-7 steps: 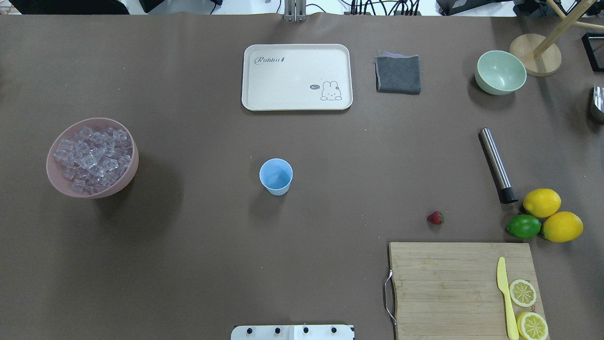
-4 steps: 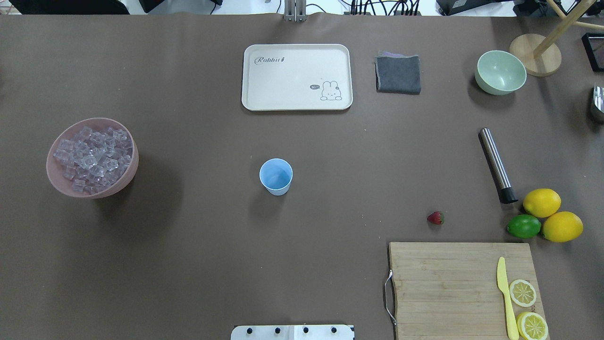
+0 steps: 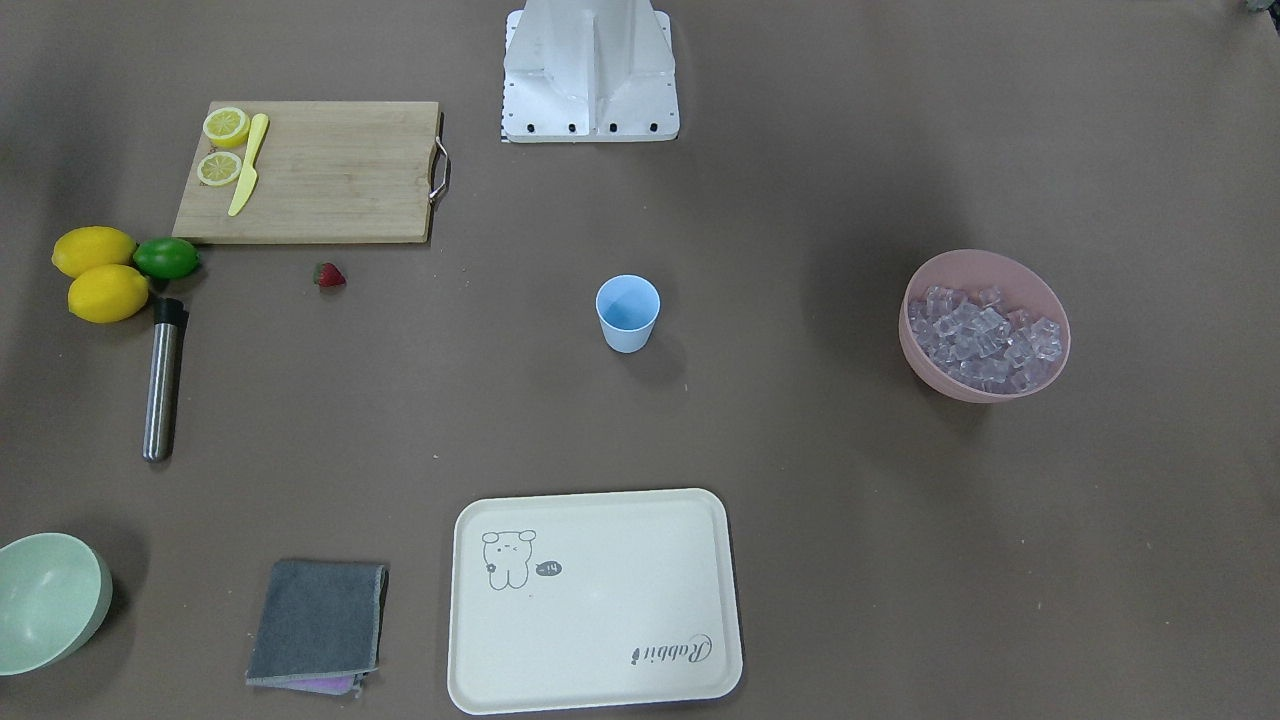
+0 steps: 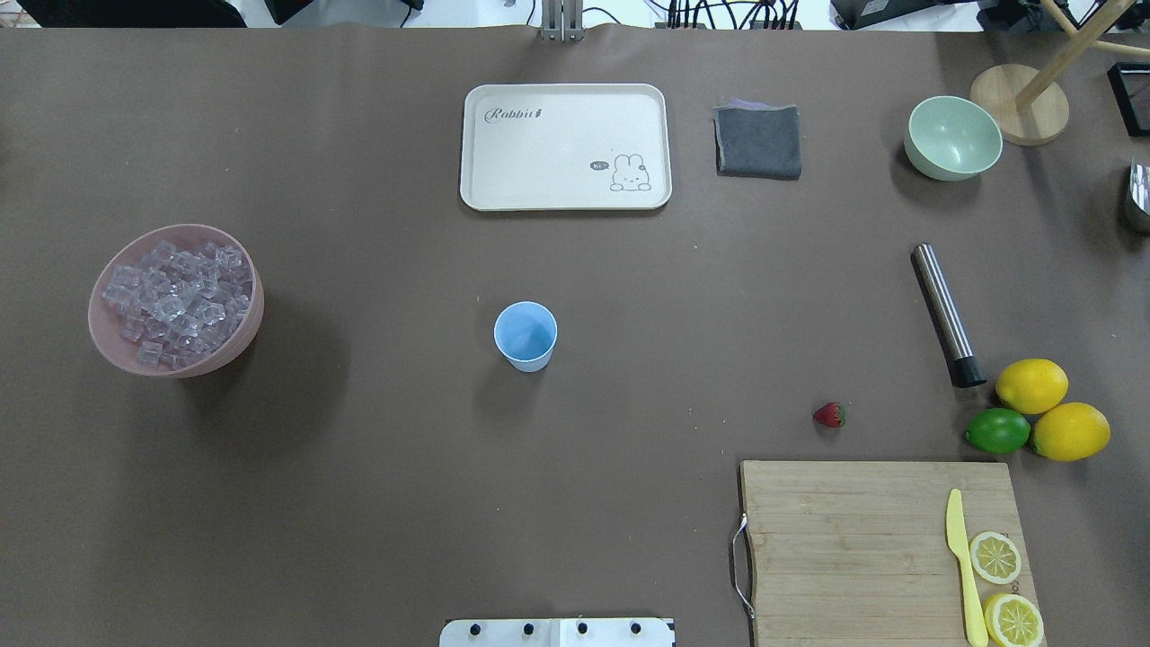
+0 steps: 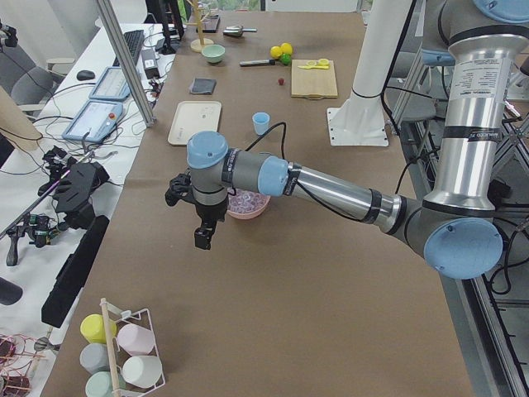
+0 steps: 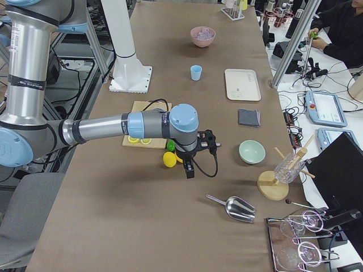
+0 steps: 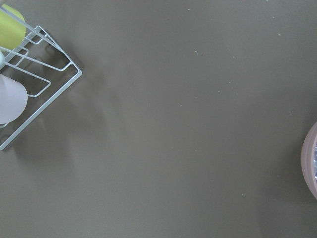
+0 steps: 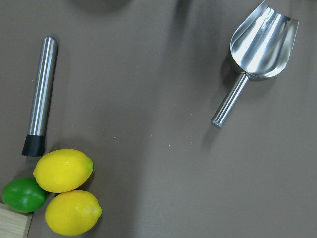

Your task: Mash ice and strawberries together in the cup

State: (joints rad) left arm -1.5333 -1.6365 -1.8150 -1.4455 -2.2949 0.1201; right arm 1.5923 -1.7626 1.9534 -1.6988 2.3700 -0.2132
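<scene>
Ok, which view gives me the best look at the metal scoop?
The right wrist-mounted view: the metal scoop lies whole and large there, bowl and handle both clear. Exterior right shows it whole but smaller; overhead catches only a sliver at its right edge; exterior left shows it tiny; front-facing and left wrist miss it.

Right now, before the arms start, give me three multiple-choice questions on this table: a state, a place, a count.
1. The cup stands: A upright and empty; B on its side; C upside down.
2. The strawberry lies: A in the cup; B on the table beside the cutting board; C on the cutting board.
3. Whole lemons by the lime: A one; B two; C four.
Answers: A, its blue inside shows bare; B, brown table surrounds it; B, two yellow ones sit there.
</scene>
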